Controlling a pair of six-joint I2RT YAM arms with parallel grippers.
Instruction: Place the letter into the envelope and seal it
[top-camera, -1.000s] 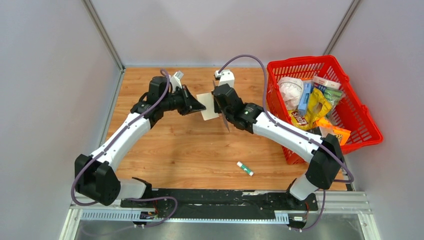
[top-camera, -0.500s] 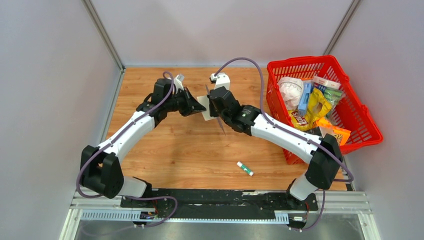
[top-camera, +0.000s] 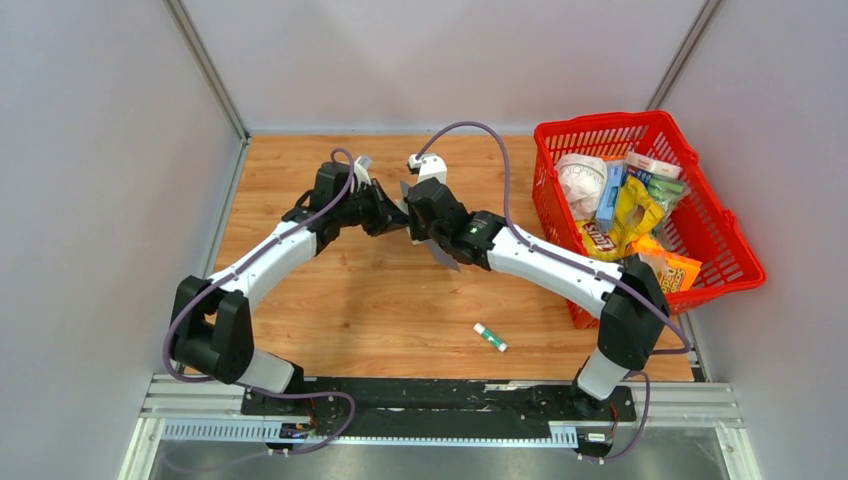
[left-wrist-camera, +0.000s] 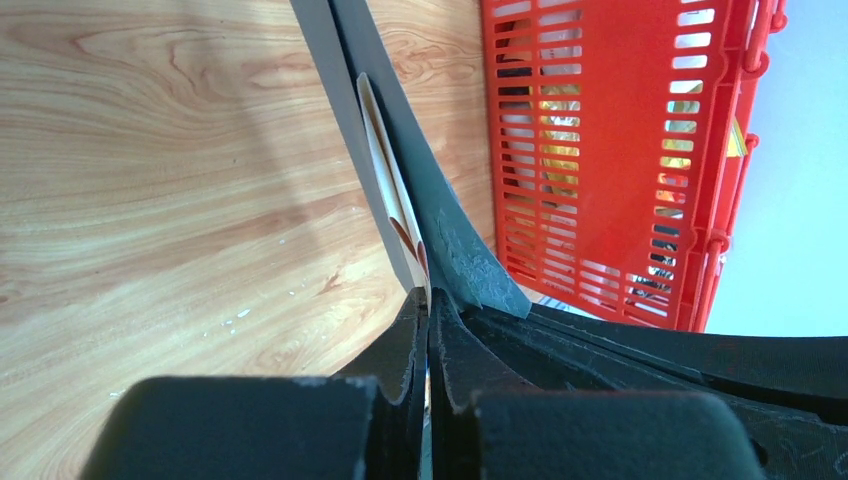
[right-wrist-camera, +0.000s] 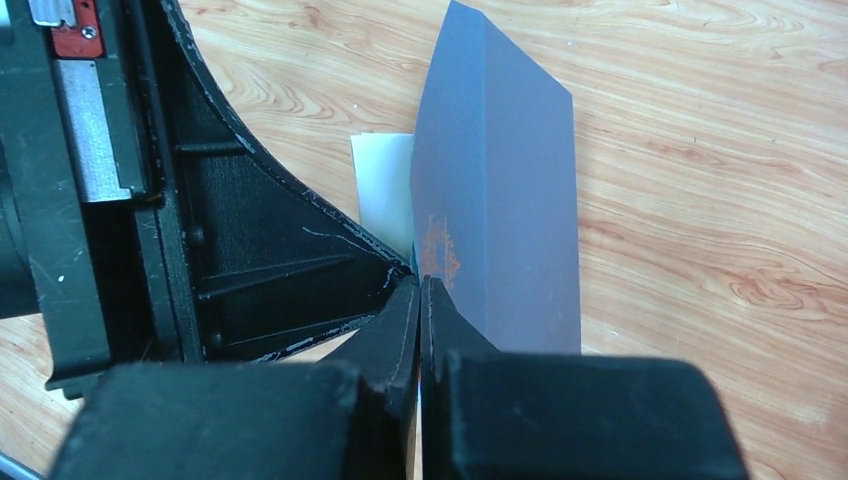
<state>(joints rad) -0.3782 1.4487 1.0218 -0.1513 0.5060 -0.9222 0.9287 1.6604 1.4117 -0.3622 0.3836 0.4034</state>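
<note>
1. From the near edge of the surface, both arms reach forward and inward, and their wrists meet over its far half.
2. Our left gripper is clenched on the letter; our right gripper pinches the envelope.
3. We judge this to be the insertion step: the letter sits between the envelope's grey layers. Next we need a straight, aligned push deeper.

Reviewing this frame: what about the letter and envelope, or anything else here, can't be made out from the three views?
- How deep the letter sits in the envelope: the envelope's panel covers it in the right wrist view. The left gripper and right gripper cover it in the top view.
- The letter's face: only its edge shows in the left wrist view.
- The glue stick label: too small in the top view.
</note>
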